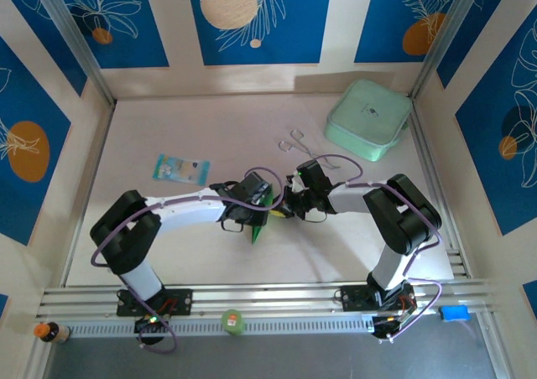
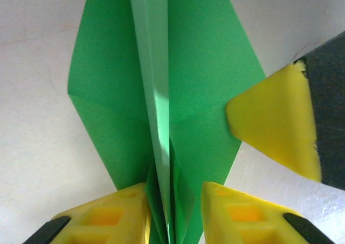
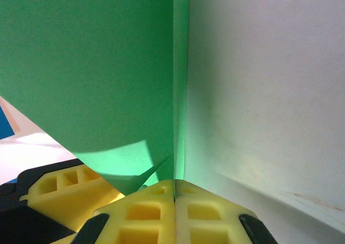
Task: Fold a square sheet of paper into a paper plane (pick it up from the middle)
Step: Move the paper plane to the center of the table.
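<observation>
- Paper plane (image 1: 258, 230) (image 2: 205, 66) (image 3: 86, 66), bright green with a centre crease, is over the middle of the table (image 1: 185, 253), between the two grippers.
- Right gripper (image 1: 289, 205) (image 3: 175, 183): fingers pressed together, clamped on one edge of the plane.
- Left gripper (image 1: 267, 211) (image 2: 173, 187): fingers narrowly apart on either side of the plane's lower folds; I cannot tell whether they pinch it.
- Mint-green box (image 1: 367, 119) sits in the far right corner, and a light-blue packet (image 1: 180, 168) lies to the left.
</observation>
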